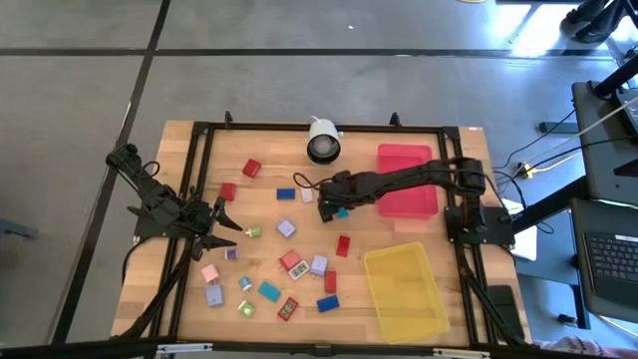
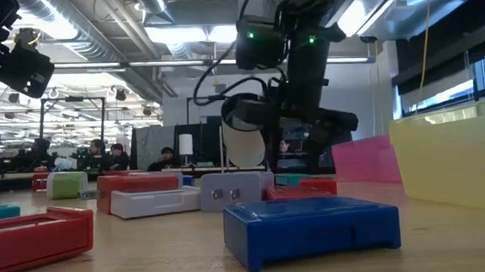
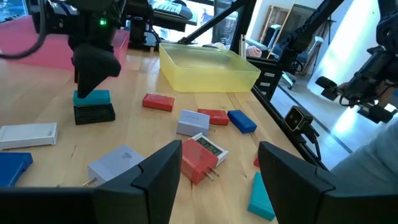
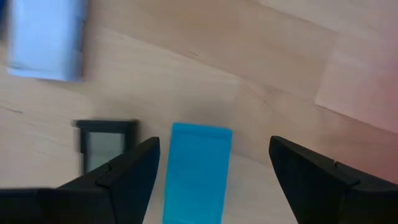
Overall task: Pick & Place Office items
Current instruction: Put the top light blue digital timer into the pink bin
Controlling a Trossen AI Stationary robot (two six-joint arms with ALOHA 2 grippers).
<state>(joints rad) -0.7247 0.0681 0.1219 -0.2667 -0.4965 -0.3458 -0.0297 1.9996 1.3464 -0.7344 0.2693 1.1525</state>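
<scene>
Left pincer (image 1: 227,221) parked at counter (image 1: 179,299) edge, spread, empty. Blocks (image 1: 289,264) scattered mid-counter, none binned. Right pincer (image 1: 329,206) spread wide over teal block (image 4: 196,171), not gripped. Red tray (image 1: 407,160), yellow tray (image 1: 404,289) looked empty; nearly all left.

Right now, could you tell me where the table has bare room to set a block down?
Bare wood lies between the white round camera and the red tray, and along the table's left front corner. The middle is crowded with office items, where the right gripper hangs open over a teal block. The left gripper waits open at the left edge.
</scene>
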